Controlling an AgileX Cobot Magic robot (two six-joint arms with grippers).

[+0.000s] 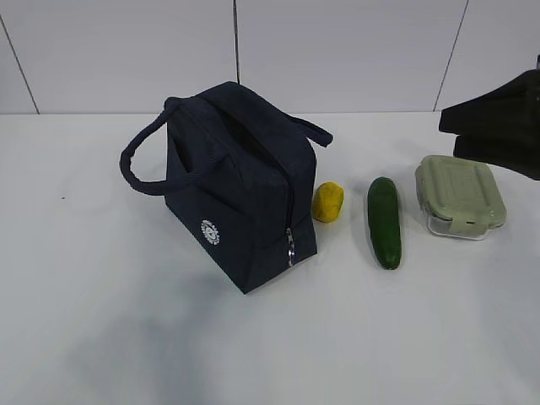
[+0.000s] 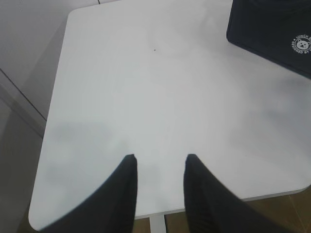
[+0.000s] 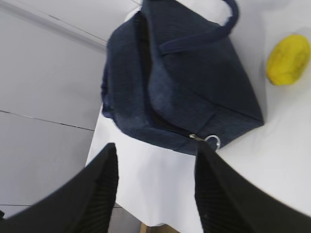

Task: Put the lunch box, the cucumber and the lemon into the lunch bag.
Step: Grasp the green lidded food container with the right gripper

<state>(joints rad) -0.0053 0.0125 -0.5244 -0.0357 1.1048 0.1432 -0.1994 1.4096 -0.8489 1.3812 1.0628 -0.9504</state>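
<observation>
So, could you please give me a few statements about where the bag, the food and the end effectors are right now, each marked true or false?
1. The lemon lies on the table between the bag and the cucumber. True.
2. The lunch box is already inside the bag. False: it sits on the table, right of the cucumber.
3. The lunch box has its lid on. True.
4. The left end effector grips the cucumber. False: it is open over bare table, holding nothing.
5. The right end effector is open and holds nothing. True.
6. The bag lies flat on its side. False: it stands upright, handles up.
</observation>
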